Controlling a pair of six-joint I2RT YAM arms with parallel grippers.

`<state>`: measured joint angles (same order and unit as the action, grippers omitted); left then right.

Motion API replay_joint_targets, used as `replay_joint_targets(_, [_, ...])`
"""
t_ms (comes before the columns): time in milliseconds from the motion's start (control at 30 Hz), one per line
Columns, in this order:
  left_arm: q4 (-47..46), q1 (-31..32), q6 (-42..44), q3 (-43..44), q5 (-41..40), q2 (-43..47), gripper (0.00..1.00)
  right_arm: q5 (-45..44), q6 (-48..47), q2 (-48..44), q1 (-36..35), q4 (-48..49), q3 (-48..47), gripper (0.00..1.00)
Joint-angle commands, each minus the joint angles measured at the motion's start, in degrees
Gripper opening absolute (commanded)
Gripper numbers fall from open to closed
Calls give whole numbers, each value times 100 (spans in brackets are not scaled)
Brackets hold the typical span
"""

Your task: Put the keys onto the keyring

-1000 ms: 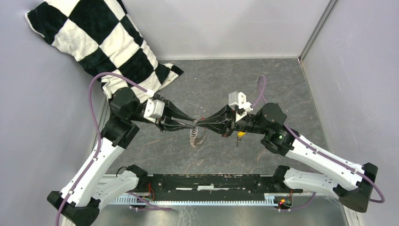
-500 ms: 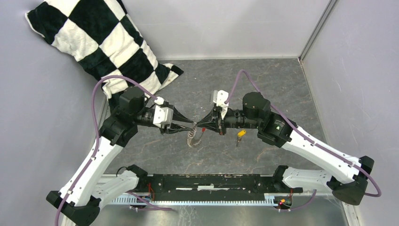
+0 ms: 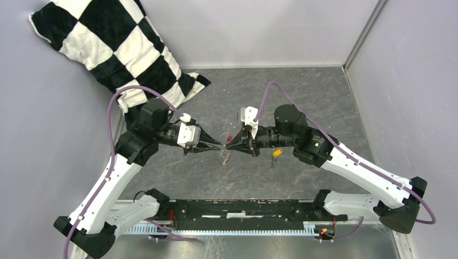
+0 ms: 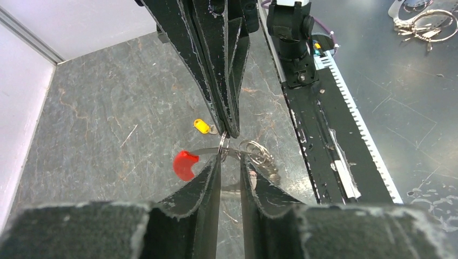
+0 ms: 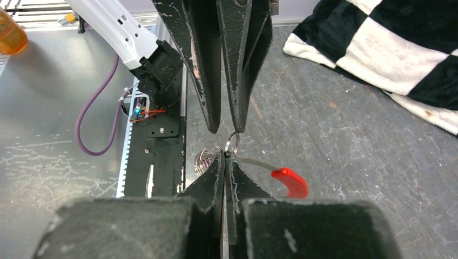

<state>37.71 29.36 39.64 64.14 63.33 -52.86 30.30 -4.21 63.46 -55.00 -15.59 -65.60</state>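
Observation:
The keyring point(image 4: 208, 151) is a thin silvery ring with a red sleeve point(image 4: 183, 164) and small coiled rings point(image 4: 260, 155). It hangs above the stone floor between the two meeting grippers. My right gripper point(image 5: 224, 155) is shut on its wire, beside the red sleeve point(image 5: 290, 181). My left gripper point(image 4: 231, 161) faces it tip to tip with a narrow gap between its jaws. That gap is empty, and one fingertip point(image 5: 239, 128) touches a small ring. The key point(image 3: 277, 153), yellow-headed, lies on the floor under the right arm, also seen in the left wrist view point(image 4: 202, 126).
A black-and-white checkered pillow point(image 3: 116, 48) leans in the back left corner. Grey walls close the left, back and right sides. The black rail point(image 3: 243, 209) between the arm bases runs along the near edge. More metal rings point(image 4: 426, 21) lie beyond the rail.
Both grippers pulled apart from their overlap and now meet tip to tip. The right arm moved down with the keyring. The left jaws narrowed. The key stayed put.

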Motion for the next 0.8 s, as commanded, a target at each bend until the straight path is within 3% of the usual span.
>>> replay_joint_targets(0, [69, 19, 317, 198, 222, -13, 28, 290, -36, 86, -24, 394, -339, 1])
replay_joint_targets(67, [74, 17, 365, 195, 138, -14, 36, 386, -36, 109, -19, 411, -348, 1])
replay_joint_targets(133, [72, 18, 373, 211, 48, -23, 38, 424, -36, 123, -21, 408, -357, 1])
replay_joint_targets(267, [69, 17, 349, 175, 54, 11, 36, 512, -30, 140, -19, 463, -365, 1])
replay_joint_targets(400, [69, 19, 324, 124, 95, 37, 27, 556, -4, 143, -24, 503, -361, 1])
replay_joint_targets(567, [363, 19, 597, 90, 239, 60, 28, 628, 93, 76, -17, 708, -280, 1])
replay_joint_targets(633, [368, 19, 629, 117, 351, 28, 23, 660, 138, 76, -26, 806, -232, 1])
replay_joint_targets(767, [-94, 17, 164, 178, 312, -58, 4, 748, 205, 178, -17, 913, -171, 1])
